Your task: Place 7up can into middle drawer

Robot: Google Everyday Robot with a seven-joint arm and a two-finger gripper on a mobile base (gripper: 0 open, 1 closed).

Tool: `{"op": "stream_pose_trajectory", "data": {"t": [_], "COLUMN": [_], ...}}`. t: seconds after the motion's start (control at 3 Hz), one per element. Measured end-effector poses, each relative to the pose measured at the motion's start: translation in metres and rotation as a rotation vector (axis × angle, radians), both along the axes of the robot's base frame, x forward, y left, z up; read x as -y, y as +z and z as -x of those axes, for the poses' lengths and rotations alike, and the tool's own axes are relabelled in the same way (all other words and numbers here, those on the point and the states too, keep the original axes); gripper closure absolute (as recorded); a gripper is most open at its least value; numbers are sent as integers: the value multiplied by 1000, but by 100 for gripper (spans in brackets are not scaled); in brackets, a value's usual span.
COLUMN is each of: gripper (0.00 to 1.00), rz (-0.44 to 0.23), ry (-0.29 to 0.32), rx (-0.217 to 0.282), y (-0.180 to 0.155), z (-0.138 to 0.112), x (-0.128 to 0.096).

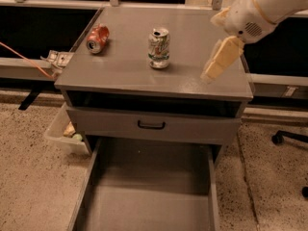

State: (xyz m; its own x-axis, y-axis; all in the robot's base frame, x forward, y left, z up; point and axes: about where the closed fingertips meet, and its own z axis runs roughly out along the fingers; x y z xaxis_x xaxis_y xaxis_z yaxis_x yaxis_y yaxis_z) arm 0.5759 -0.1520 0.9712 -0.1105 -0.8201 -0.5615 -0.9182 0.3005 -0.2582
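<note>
the 7up can [159, 47] stands upright near the middle of the grey worktop [120, 69], well apart from the crushed red can [97, 38] lying at the left. the hand [211, 74] hangs above the worktop's right side, empty; it is wide open. the middle drawer [149, 196] is pulled out below.
</note>
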Motion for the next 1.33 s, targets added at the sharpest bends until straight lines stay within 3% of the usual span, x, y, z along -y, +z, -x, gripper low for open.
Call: {"op": "stream_pose_trajectory", "data": {"t": [0.67,1.33], "gripper": [0,0], "rz": [-155,-260], "ry": [54,99], "rx": [-7,-1], "y": [22,42], "z": [-15,-15], "x": [-31,-37]}}
